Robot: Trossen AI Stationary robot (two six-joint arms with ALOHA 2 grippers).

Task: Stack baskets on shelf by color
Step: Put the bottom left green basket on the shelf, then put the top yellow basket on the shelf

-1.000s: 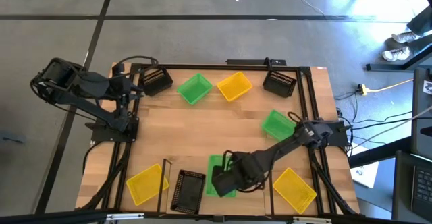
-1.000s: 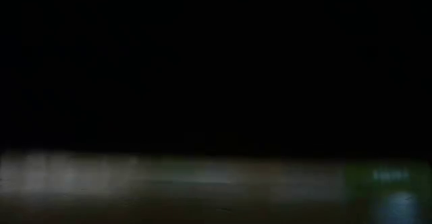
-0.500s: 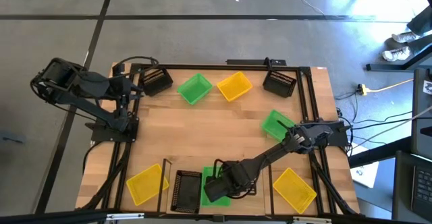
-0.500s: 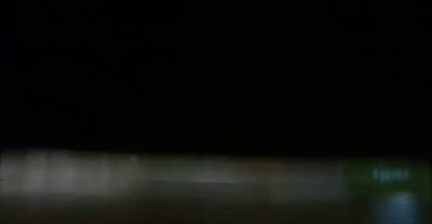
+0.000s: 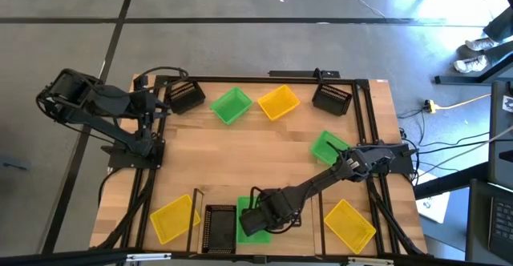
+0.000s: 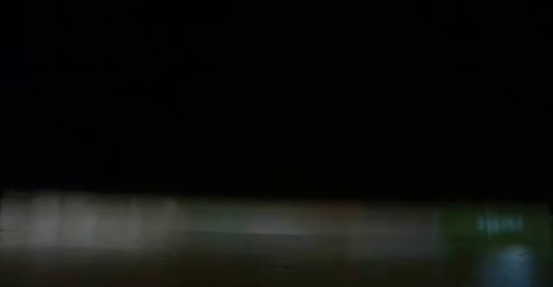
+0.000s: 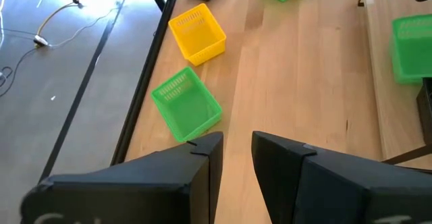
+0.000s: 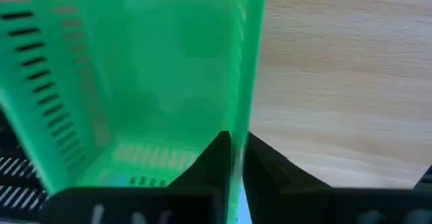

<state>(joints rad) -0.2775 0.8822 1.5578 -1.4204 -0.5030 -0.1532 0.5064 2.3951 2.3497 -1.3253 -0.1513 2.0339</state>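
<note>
My right gripper point(image 5: 253, 220) reaches to the table's near edge and is just starting to open on a green basket point(image 5: 243, 218), which sits beside a black basket point(image 5: 218, 227) on the light-wood shelf point(image 5: 296, 232). In the right wrist view the green basket point(image 8: 135, 69) fills the left half of the picture, with the gripper point(image 8: 237, 153) at its wall. My left gripper point(image 5: 160, 106) waits open at the far left, near another black basket point(image 5: 186, 98). The low view is dark and shows nothing. My right gripper is loosening on the green basket's side wall point(image 8: 244, 96) at its rim, with one finger point(image 8: 219, 158) inside the basket and the other point(image 8: 266, 164) outside. The fingers come from above, slanting from the table's right. Whether the basket rests on the shelf or hangs clear, I cannot tell.
Yellow baskets lie to the left point(image 5: 172, 218) and right point(image 5: 349, 224) of the shelf. At the far edge stand a green point(image 5: 231, 104), a yellow point(image 5: 278, 102) and a black basket point(image 5: 331, 98); another green one point(image 5: 329, 147) is near the right arm's base. Bare wood lies mid-table.
My right gripper has moved toward the table's left and a little toward the near edge, and is now starting to open on the green basket. The basket has travelled with it and now stands right beside the black basket on the shelf.
</note>
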